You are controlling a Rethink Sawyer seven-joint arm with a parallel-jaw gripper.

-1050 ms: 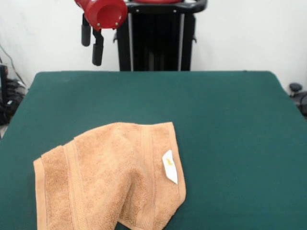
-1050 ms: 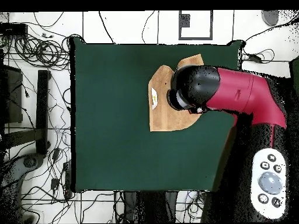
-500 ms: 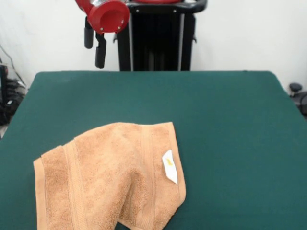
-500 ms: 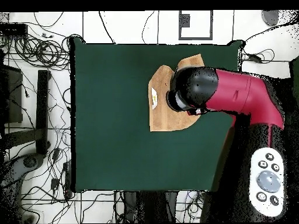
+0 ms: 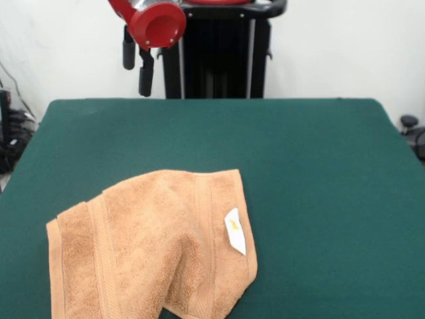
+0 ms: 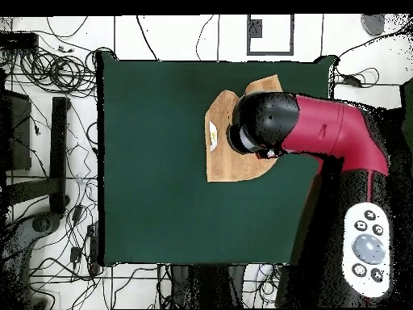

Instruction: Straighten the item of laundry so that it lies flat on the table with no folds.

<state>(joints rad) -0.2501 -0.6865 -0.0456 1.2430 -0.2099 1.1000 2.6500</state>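
Observation:
The item of laundry point(image 5: 149, 242), an orange-tan towel, lies crumpled at the table's near left with one side folded over itself. Its white label point(image 5: 234, 230) faces up at the right edge. The green table point(image 5: 305, 166) is far larger than the towel. My gripper point(image 5: 136, 78) hangs high above the towel, well clear of it, open with nothing between its black fingers point(image 5: 144, 78). In the overhead view the red arm point(image 6: 323, 133) covers part of the towel point(image 6: 224, 161), hides the gripper, and leaves the label point(image 6: 213, 135) showing on the table point(image 6: 153, 161).
Cables and a black stand point(image 6: 56, 145) lie on the floor beside the table in the overhead view. More black gear point(image 5: 412, 129) sits off the table's right edge in the front view. Bare green felt stretches right of the towel and beyond it.
The arm's red end and the gripper have drifted a little to the right and slightly lower in the front view. The towel has not moved.

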